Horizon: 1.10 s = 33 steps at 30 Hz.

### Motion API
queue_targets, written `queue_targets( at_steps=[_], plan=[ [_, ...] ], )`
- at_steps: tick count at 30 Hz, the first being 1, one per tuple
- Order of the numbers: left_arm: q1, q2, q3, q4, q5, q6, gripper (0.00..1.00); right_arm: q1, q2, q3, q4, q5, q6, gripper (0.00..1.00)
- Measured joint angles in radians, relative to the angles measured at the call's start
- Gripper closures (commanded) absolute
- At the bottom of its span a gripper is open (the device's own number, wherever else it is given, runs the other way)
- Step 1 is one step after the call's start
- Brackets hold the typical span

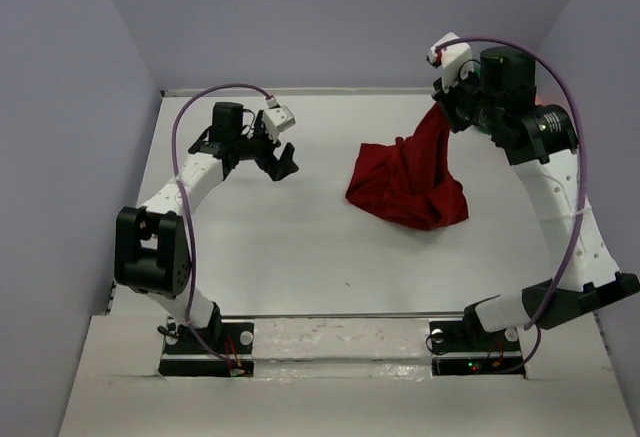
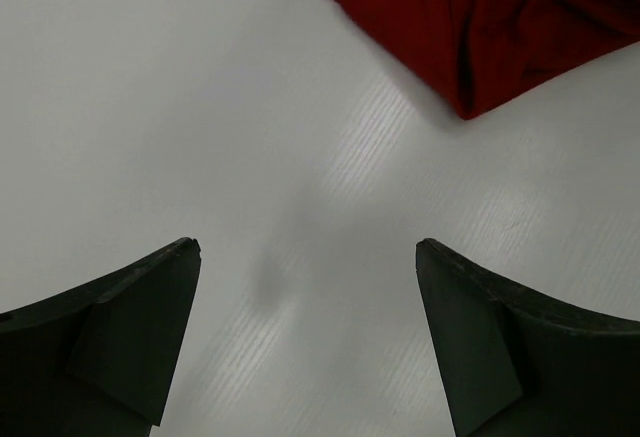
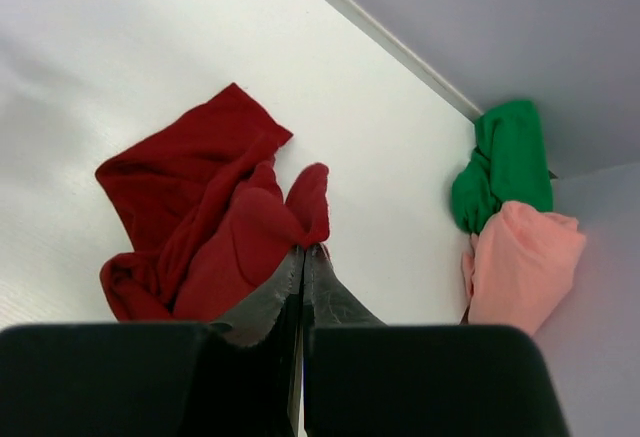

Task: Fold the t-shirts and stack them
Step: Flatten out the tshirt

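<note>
White table (image 1: 280,257) carries red t-shirt (image 1: 405,182), tip hidden in right jaws.

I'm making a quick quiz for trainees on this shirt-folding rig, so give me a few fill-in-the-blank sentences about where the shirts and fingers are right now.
The right fingers are ____ on the dark red t-shirt.
The left fingers hold ____.
In the far corner lie ____ bunched shirts: the green t-shirt and the salmon pink t-shirt.
Missing words: shut; nothing; two.
</note>
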Motion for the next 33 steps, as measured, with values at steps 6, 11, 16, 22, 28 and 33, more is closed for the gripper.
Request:
queue_targets(
  at_steps=[6,11,16,22,28,33],
  plan=[
    [-0.105,0.142,0.051,0.034,0.051,-0.075,0.01,0.000,-0.122,-0.231,0.049,0.018,-0.004,1.00],
    [-0.205,0.230,0.062,0.108,0.053,-0.190,0.01,-0.007,-0.143,-0.432,0.065,0.039,-0.003,1.00],
    [-0.258,0.356,0.169,0.227,0.022,-0.332,0.01,-0.031,-0.174,-0.526,0.075,0.021,-0.002,1.00],
    [-0.276,0.474,0.291,0.314,-0.108,-0.454,0.01,-0.047,-0.251,-0.602,0.072,-0.051,-0.003,1.00],
    [-0.308,0.594,0.432,0.326,-0.212,-0.509,0.02,-0.053,-0.271,-0.671,0.053,-0.126,-0.003,1.00],
    [-0.349,0.703,0.557,0.301,-0.262,-0.520,0.05,-0.055,-0.286,-0.741,0.003,-0.167,-0.002,1.00]
  ],
)
